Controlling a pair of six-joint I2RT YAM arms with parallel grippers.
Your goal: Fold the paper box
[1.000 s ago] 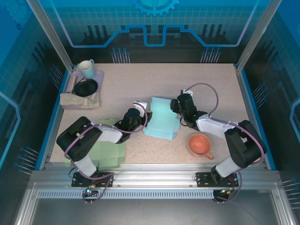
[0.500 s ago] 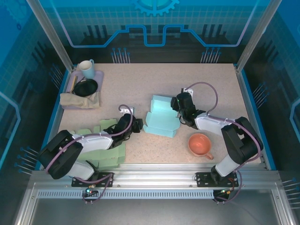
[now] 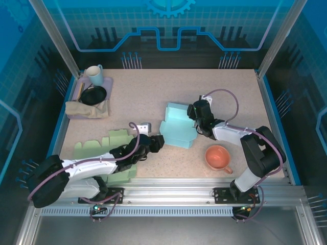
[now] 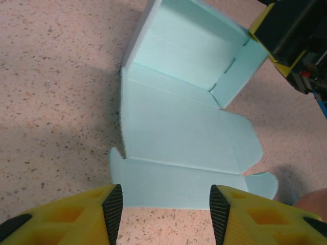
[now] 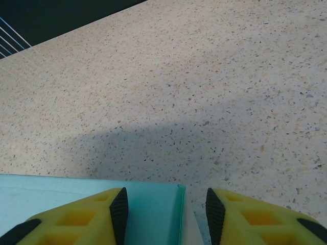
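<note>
The light blue paper box [image 3: 176,130] lies in the middle of the table. Its tray [image 4: 194,46] stands open, and the lid flap [image 4: 184,127] lies flat toward my left arm. My left gripper [image 3: 157,144] is raised by the box's near left corner. In the left wrist view my left gripper [image 4: 166,212] is open, with bare table between the fingers and the tuck flap [image 4: 173,181] just ahead of the tips. My right gripper [image 3: 193,113] is at the tray's right wall. In the right wrist view my right gripper [image 5: 166,214] is open and straddles the wall's top edge [image 5: 179,204] without pinching it.
An orange cup [image 3: 218,157] stands right of the box, close to my right arm. Green paper sheets [image 3: 110,143] lie at the near left under my left arm. A purple tray [image 3: 107,81] with a mug, a black bowl and a cloth sits at the far left.
My left arm has stretched along the table. Its gripper has slid from the box's left side to the near left corner and opened wider. My right gripper has barely moved.
</note>
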